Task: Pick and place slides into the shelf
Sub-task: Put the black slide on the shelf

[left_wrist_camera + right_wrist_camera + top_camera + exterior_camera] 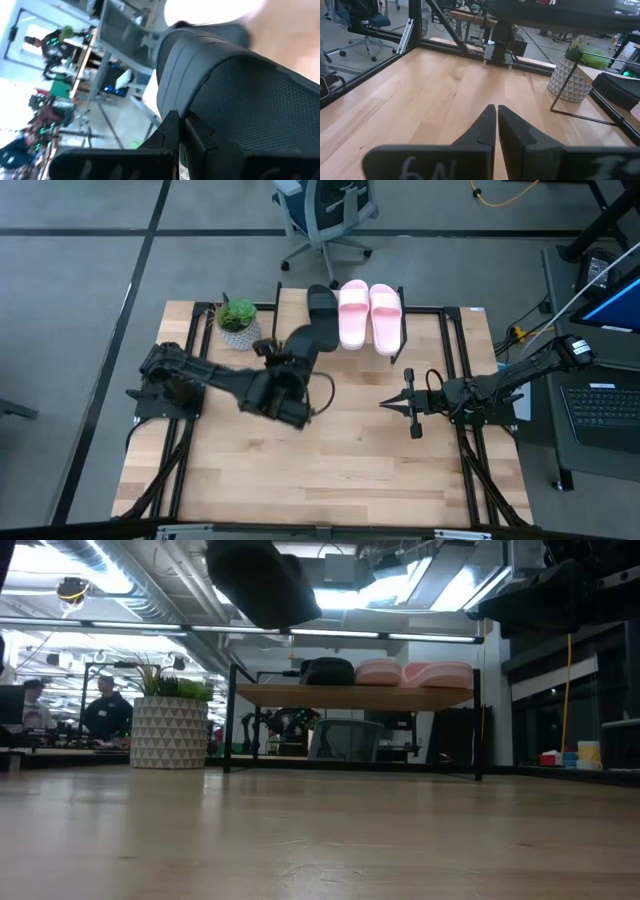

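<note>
A black slide is in my left gripper, which is shut on it in mid-air, just in front of the shelf. In the low view this slide hangs higher than the shelf board. On the shelf top lie another black slide and two pink slides side by side, soles down. My right gripper waits shut above the table's right part, touching nothing. My left gripper holds the black slide by the end nearest to it, pinched between the two fingers. The fingers come from the table's left and near side, roughly along the slide. The slide is lifted clear of table and shelf, pointing toward the shelf.
A potted plant in a white patterned pot stands left of the shelf, close to the held slide. The wooden tabletop lies bare in front of both arms. An office chair stands beyond the far edge; people sit far off in the room.
</note>
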Robot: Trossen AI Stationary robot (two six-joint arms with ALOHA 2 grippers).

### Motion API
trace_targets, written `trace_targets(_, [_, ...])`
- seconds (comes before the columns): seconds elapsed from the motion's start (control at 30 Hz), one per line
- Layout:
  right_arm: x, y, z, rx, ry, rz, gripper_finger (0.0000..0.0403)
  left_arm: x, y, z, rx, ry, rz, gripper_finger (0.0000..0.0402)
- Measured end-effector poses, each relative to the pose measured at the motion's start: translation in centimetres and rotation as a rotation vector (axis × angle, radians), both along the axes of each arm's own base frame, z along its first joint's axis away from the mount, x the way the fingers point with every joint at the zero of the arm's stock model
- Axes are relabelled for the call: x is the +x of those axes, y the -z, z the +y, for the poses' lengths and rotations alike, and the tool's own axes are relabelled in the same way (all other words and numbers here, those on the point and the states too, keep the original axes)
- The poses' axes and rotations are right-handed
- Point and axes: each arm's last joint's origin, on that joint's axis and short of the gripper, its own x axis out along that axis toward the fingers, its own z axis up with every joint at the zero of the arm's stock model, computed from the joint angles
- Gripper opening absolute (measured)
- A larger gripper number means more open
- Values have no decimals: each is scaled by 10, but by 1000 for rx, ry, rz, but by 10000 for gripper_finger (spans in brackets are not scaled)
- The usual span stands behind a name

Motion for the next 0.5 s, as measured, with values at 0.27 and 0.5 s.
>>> trace_targets(0.27, [0, 0, 0, 0, 0, 0, 21, 7, -7, 50, 16, -131, 21, 0])
trace_targets(0.5, [0, 0, 0, -1, 0, 0, 21, 9, -8, 84, 22, -207, 57, 0])
